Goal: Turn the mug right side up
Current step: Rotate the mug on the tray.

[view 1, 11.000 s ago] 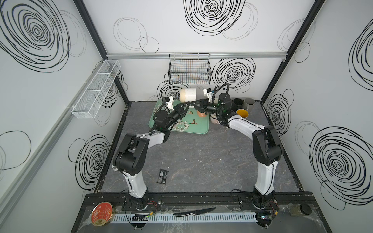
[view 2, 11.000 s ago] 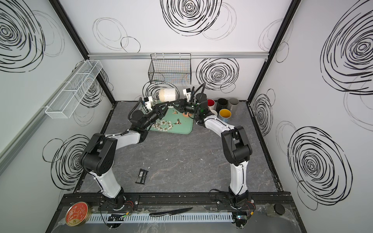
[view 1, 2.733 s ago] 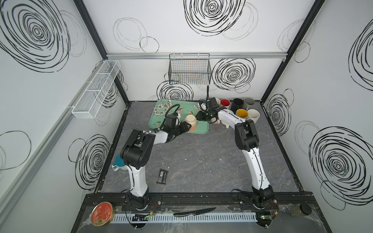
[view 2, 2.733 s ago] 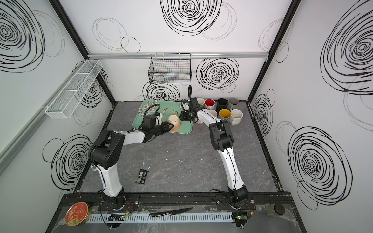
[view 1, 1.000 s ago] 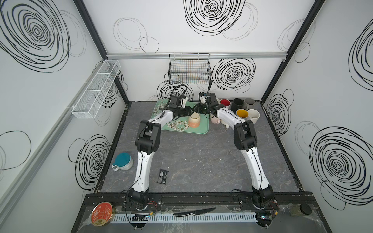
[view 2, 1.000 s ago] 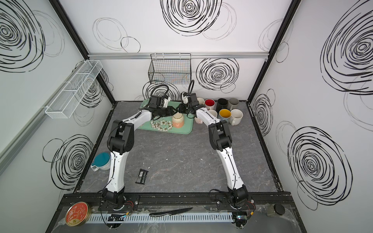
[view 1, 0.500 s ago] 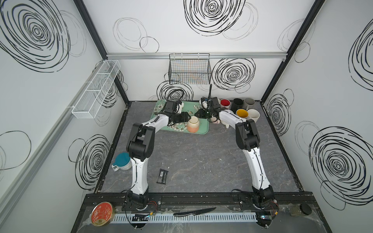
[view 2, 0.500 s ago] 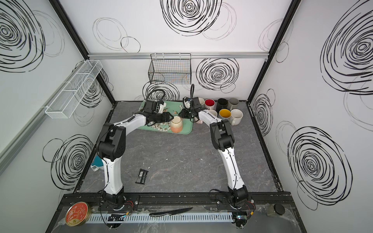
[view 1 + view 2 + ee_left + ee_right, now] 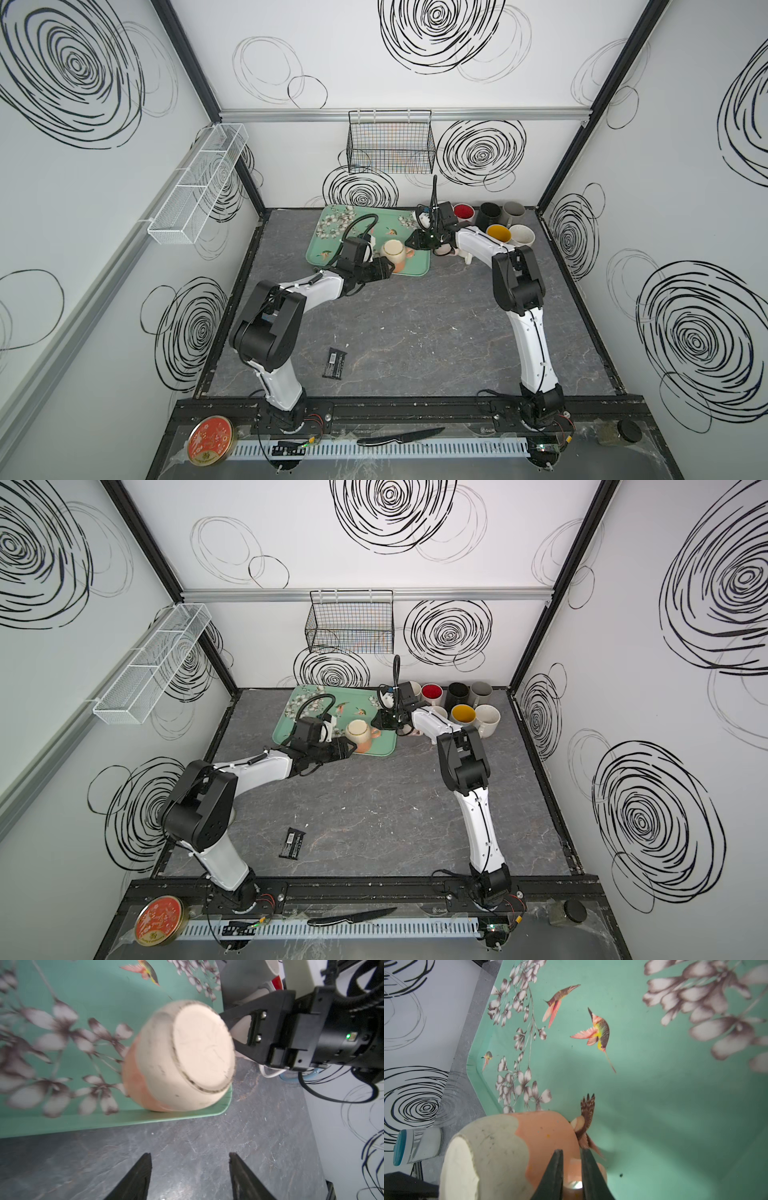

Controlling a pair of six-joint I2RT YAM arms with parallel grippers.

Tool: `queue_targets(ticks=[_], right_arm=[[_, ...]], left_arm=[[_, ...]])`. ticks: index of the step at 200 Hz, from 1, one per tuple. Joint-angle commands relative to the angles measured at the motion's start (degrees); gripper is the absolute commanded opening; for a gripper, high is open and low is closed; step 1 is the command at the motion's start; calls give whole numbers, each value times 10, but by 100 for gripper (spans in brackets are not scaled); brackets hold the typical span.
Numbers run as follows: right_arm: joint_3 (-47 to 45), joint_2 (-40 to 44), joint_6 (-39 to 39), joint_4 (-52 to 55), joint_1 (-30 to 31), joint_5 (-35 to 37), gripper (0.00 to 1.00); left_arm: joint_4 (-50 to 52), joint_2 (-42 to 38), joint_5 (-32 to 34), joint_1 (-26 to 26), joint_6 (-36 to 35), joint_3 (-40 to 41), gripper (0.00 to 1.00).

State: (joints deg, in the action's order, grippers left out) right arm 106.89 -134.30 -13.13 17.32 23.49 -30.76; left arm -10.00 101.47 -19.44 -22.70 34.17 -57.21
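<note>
The left hand has opened and is right beside the mug, wide and empty. The right hand pinches narrowly on what seems the handle (partly hidden) of the mug, still base-up and tilted on the tray. Righting it may still take both hands.

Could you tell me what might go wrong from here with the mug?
1. The right gripper pinches the mug by its handle alone, so it may swing or slip when lifted.
2. The mug lies tilted at a corner of the tray and could roll over the rim onto the table.
3. The left gripper hangs open, beside the mug, giving no support.
</note>
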Motion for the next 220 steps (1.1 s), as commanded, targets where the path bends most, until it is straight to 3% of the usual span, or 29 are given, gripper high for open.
queue_targets(ticks=[1, 80, 130, 181, 220], right_arm=[[-16, 39, 24, 29, 14, 8, 22], [22, 24, 36, 64, 26, 11, 22], [-22, 42, -9, -4, 55, -10, 22], [27, -1, -66, -36, 87, -52, 19], [-18, 50, -120, -41, 73, -4, 19]], left_arm=[[-71, 28, 4, 0, 49, -22, 62], [-60, 91, 6, 33, 56, -91, 61], [-18, 121, 0, 60, 37, -143, 61], [70, 108, 84, 47, -5, -168, 61], [139, 97, 170, 19, -50, -175, 61]])
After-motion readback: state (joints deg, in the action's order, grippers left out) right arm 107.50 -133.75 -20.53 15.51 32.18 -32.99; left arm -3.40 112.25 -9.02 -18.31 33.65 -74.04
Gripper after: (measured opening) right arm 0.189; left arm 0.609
